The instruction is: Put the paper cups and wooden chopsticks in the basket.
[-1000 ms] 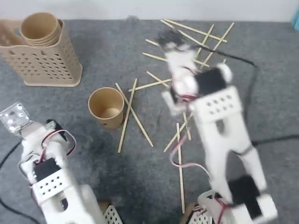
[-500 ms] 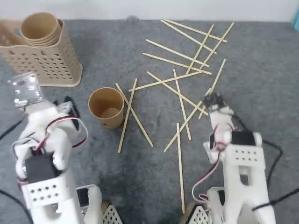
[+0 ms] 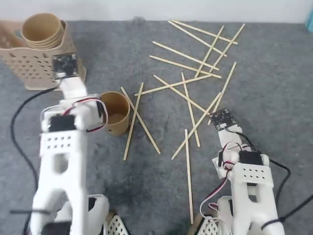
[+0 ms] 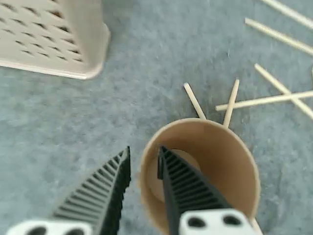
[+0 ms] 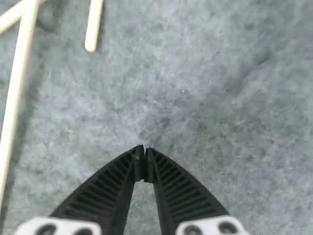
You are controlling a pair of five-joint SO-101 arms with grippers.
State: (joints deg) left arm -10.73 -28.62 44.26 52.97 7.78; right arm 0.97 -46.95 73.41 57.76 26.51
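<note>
A brown paper cup (image 3: 116, 113) stands upright on the grey carpet. My left gripper (image 4: 143, 155) is open astride its rim (image 4: 195, 128), one finger inside the cup and one outside, with the wall between them. Several wooden chopsticks (image 3: 185, 66) lie scattered to the right of the cup and toward the back. The beige basket (image 3: 34, 66) stands at the back left with stacked paper cups (image 3: 43, 29) in it. My right gripper (image 5: 145, 149) is shut on nothing, low over bare carpet at the near right, with a chopstick (image 5: 17, 83) beside it.
The basket's perforated wall (image 4: 58, 34) is close behind the cup. Two chopsticks (image 4: 230, 105) cross just to the right of the cup. The right arm (image 3: 242, 166) is folded back at the near right, a long chopstick (image 3: 188, 171) beside it.
The left arm swung from the near left up to the cup and set its fingers over the rim. The right arm drew back from the chopsticks to the near right.
</note>
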